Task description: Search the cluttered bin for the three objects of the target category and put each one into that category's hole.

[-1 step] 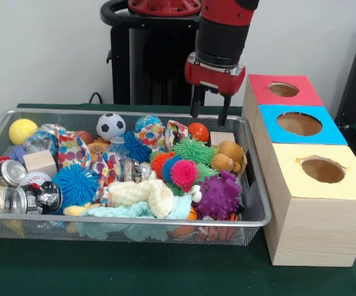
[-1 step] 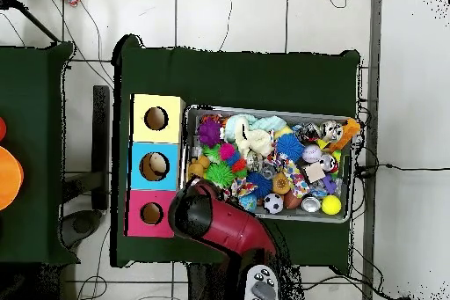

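Sawyer's gripper (image 1: 210, 110) hangs with jaws parted and empty over the far right corner of the toy-crammed bin (image 1: 259, 191), beside the red (image 1: 281, 90), blue (image 1: 300, 124) and yellow (image 1: 321, 169) holed boxes

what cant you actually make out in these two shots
- Overhead view: the gripper is hidden under the red and black arm.
- Both views: the insides of the red-topped box, blue-topped box and yellow-topped box are only partly visible.
- Front view: toys low in the wire mesh bin are buried.
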